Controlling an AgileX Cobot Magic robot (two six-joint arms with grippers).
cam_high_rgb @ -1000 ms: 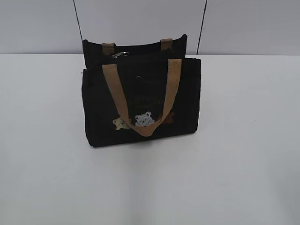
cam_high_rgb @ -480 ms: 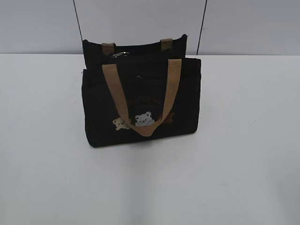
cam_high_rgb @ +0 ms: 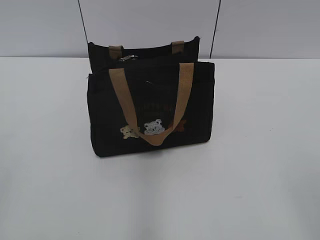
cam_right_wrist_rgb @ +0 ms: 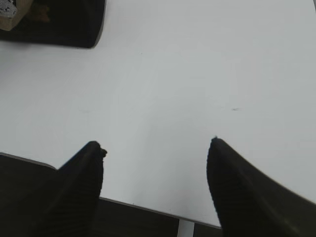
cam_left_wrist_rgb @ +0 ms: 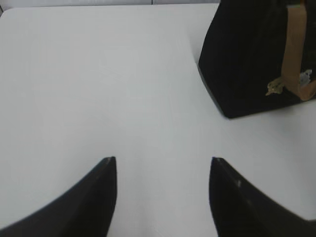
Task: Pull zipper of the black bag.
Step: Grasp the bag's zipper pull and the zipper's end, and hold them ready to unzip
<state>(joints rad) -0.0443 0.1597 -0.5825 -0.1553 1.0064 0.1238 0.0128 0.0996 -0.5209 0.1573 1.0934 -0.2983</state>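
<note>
The black bag [cam_high_rgb: 150,105] stands upright on the white table in the exterior view, with tan handles and bear patches on its front. The small silver zipper [cam_high_rgb: 127,58] sits on the top zip track near the bag's back left. Neither gripper shows in the exterior view. My left gripper [cam_left_wrist_rgb: 163,160] is open and empty over bare table, with the bag [cam_left_wrist_rgb: 247,59] far to its upper right. My right gripper [cam_right_wrist_rgb: 157,143] is open and empty near the table's front edge, with a corner of the bag [cam_right_wrist_rgb: 59,22] at the upper left.
The white table [cam_high_rgb: 260,165] spreads round the bag. A grey wall with two dark vertical lines [cam_high_rgb: 216,27] stands behind. The table's front edge [cam_right_wrist_rgb: 138,205] runs under my right gripper, with dark space below it.
</note>
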